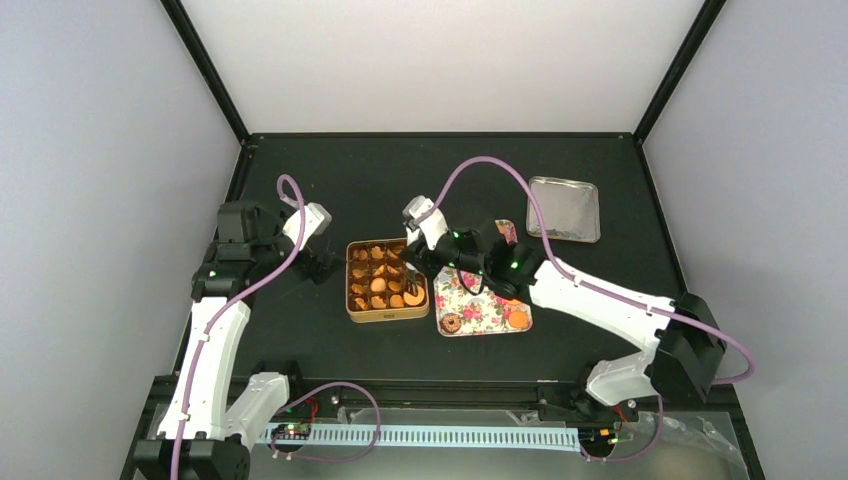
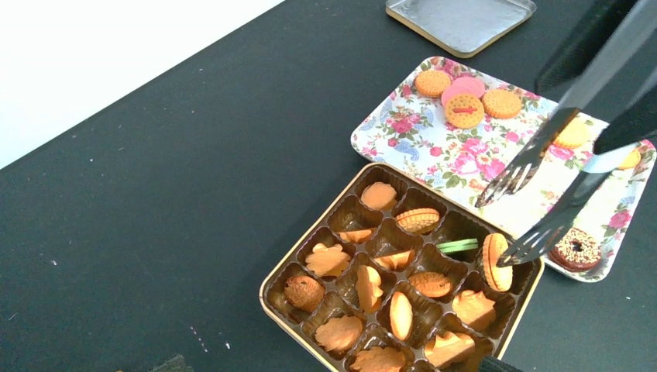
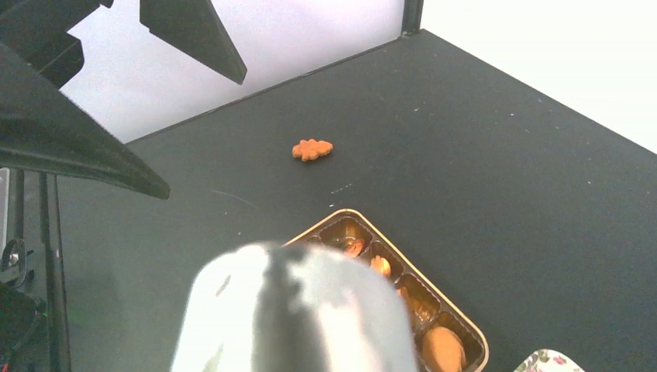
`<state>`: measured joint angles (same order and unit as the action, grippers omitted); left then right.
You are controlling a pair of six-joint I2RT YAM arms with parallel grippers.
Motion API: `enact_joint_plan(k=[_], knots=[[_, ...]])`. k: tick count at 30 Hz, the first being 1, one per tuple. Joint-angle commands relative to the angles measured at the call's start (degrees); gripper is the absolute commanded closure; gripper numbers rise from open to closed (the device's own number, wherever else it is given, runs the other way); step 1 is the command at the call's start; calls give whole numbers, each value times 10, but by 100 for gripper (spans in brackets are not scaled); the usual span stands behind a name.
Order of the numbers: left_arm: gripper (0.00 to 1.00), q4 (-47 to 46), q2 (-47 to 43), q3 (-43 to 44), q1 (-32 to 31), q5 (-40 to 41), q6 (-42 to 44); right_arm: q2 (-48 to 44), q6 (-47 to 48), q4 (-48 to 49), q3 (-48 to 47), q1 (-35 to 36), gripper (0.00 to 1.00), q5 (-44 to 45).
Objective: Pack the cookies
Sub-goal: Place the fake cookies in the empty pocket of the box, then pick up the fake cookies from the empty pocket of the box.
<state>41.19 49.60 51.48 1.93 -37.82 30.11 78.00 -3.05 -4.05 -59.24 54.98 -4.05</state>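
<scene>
The right gripper point(image 1: 428, 258) is holding tongs point(image 2: 542, 143), which are open beside a round cookie point(image 2: 496, 262) on edge at the tin's point(image 2: 265, 301) rim. The left gripper point(image 1: 318, 264) is hanging wide open. Other cookies point(image 2: 465, 111) are lying in the tin and on the tray point(image 2: 403, 132).

In the right wrist view a blurred grey-white shape point(image 3: 294, 310) fills the near foreground and hides about half of the tin point(image 3: 341, 226). Only 1 corner of the floral tray point(image 3: 552, 361) shows at the bottom edge. In the left wrist view the tin's near corner, the tongs' point(image 2: 534, 153) handles and the steel tray point(image 2: 461, 19) are cut off. From above, the tin's cookies point(image 1: 380, 282) are too small to tell apart.
</scene>
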Motion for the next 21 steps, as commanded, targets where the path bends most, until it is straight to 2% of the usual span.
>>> enact_joint_plan(k=[1,13,21], knots=[[2,23,-4,8,5,-14,15,29,41,-35,-53,-20,62,-70],[2,32,-1,12,6,-14,24,79,80,-54,-71,-32,63,-144],[2,25,1,13,7,-10,21,55,77,-50,-52,-32,70,-158]])
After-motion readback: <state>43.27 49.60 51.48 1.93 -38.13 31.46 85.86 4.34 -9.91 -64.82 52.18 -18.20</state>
